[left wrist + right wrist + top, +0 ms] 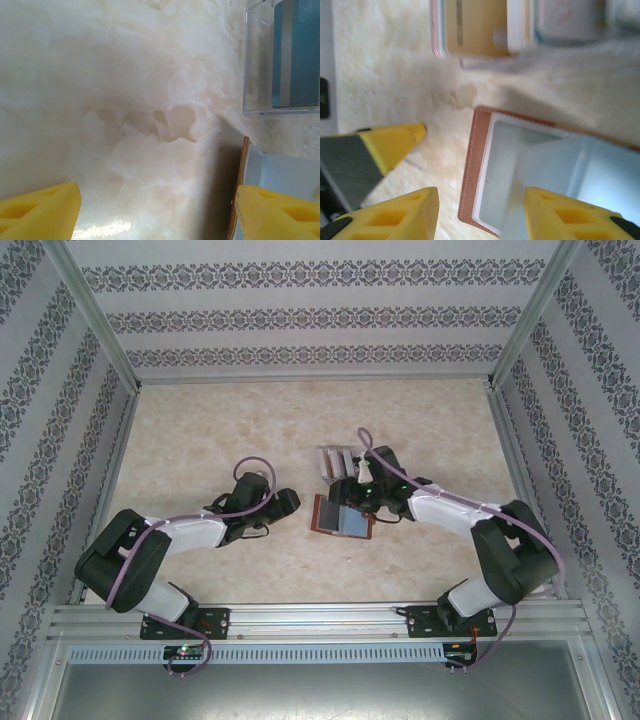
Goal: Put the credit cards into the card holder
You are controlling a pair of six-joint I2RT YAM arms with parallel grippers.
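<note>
Card holder point(343, 517) is laid open on the marbled tabletop point(200, 440): stitched brown leather rim, pale blue inside. Clear slotted rack point(338, 462) just behind it, credit cards point(300, 50) stood inside. Fingers of left gripper point(157, 200) and right gripper point(480, 197) are spread, nothing grasped.

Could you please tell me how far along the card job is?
Done: the wallet lies open, pale blue inside; whether a card is tucked in is unclear. In hand: nothing; the right gripper hovers open over the wallet, the left gripper open beside it. Left: the cards stand in the rack.
</note>
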